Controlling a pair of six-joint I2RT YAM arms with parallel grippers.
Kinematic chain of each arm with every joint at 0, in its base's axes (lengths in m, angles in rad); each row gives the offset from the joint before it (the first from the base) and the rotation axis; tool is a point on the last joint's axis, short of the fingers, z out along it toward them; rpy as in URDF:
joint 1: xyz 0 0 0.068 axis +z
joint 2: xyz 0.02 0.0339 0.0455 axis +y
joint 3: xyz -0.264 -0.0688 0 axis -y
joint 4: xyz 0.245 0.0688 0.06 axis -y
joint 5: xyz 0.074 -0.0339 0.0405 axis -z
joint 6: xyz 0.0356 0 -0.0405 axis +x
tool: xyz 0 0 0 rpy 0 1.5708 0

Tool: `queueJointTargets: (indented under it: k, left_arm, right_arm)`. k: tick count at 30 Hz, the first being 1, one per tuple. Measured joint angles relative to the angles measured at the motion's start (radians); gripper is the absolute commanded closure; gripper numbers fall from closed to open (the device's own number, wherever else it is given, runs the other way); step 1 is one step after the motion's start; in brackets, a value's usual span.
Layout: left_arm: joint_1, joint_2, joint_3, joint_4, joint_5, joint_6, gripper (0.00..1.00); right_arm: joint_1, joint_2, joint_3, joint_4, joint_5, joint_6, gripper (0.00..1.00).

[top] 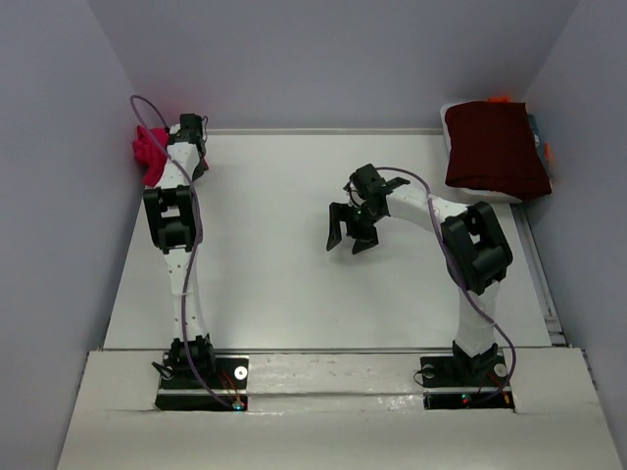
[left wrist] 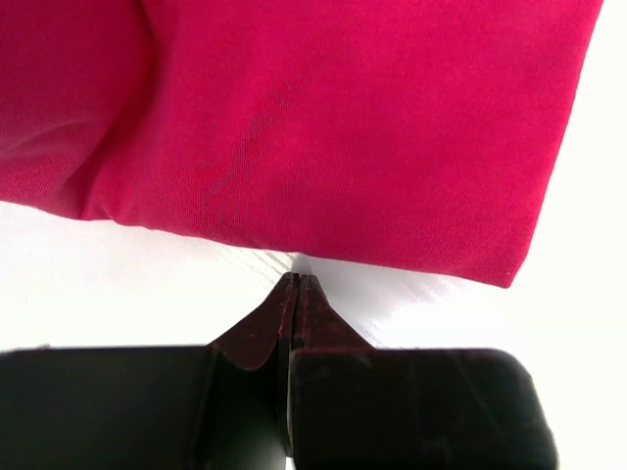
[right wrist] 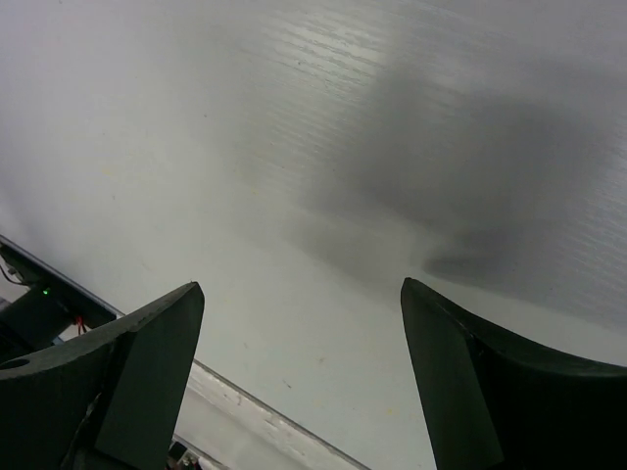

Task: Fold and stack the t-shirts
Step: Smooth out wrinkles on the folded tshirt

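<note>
My left claw (left wrist: 297, 280) is shut beside the pink t-shirt (left wrist: 294, 117) at the table's (top: 274, 294) far-left corner. My right claw (top: 349, 243) is open, ready to help, I think.

The bright crimson-pink soft cloth t-shirt (top: 149, 152) sits bunched in a heap at the far left corner of the white counter (top: 294, 255). Seen close, its near edge is a smooth, rounded fold resting on the surface. The dark maroon folded t-shirt (top: 495, 147) lies flat, a neat rectangle, at the far right corner, apparently atop a pale pile (top: 485, 194).
</note>
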Motion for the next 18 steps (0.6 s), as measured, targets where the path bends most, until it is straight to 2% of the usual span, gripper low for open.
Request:
queueJointTargets:
  k: [9,14,17,18]
  left_arm:
    - [-0.004,-0.031,-0.020,-0.002,0.035,0.005,0.94]
    - [-0.004,-0.047,0.016,0.016,0.056,0.018,0.94]
    - [-0.004,-0.060,0.040,0.064,0.060,0.036,0.91]
    - [-0.004,-0.060,0.054,0.075,0.063,0.040,0.85]
  right_arm:
    - [0.000,-0.004,-0.039,0.003,0.000,-0.001,0.13]
    - [0.000,-0.012,-0.044,0.003,0.000,-0.002,0.13]
    - [0.000,-0.015,-0.046,0.001,0.000,-0.008,0.13]
    - [0.000,-0.016,-0.047,0.001,0.000,-0.009,0.13]
